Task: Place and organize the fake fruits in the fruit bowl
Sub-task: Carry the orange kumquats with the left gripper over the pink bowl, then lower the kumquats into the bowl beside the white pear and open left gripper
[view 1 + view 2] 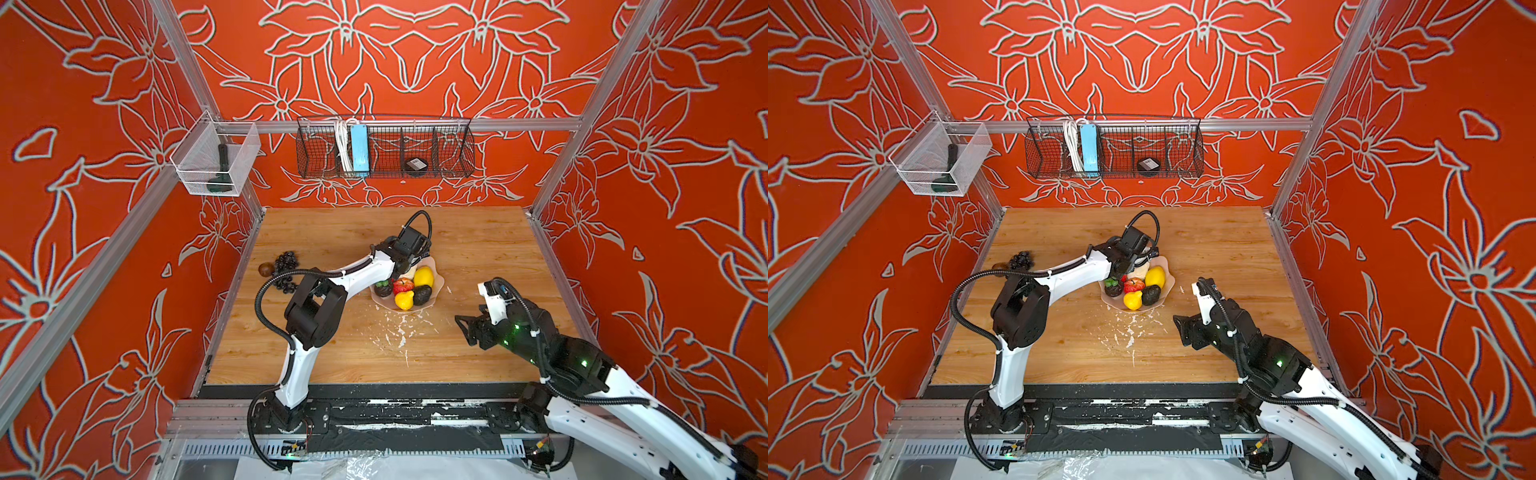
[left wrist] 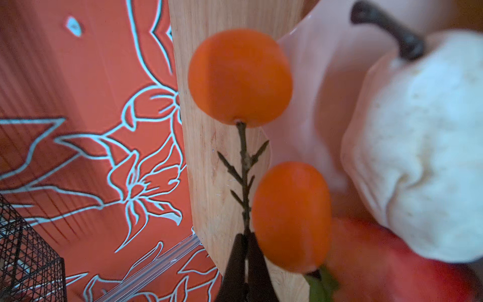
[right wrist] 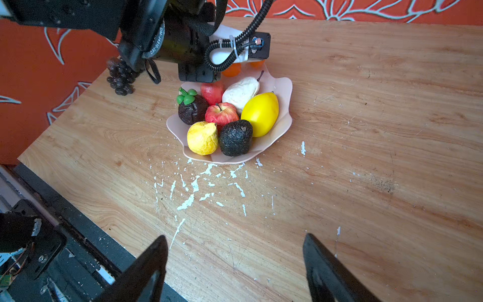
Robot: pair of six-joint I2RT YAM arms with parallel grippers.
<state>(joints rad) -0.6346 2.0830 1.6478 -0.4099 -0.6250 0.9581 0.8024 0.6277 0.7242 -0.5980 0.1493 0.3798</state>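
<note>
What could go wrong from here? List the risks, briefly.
1. The left gripper pinches only the orange sprig's thin stem; it may slip.
2. The fruit bowl is shallow and crowded; oranges released at its rim may roll onto the table.
3. The grape bunch lies near the table's edge; a nudge could push it against the wall.

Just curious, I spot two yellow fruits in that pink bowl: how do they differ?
The larger yellow fruit is smooth, glossy and elongated; the smaller yellow fruit is wrinkled, dented and rounder. The larger lies against the white pear; the smaller sits apart from it. Both rest in the pink bowl.
</note>
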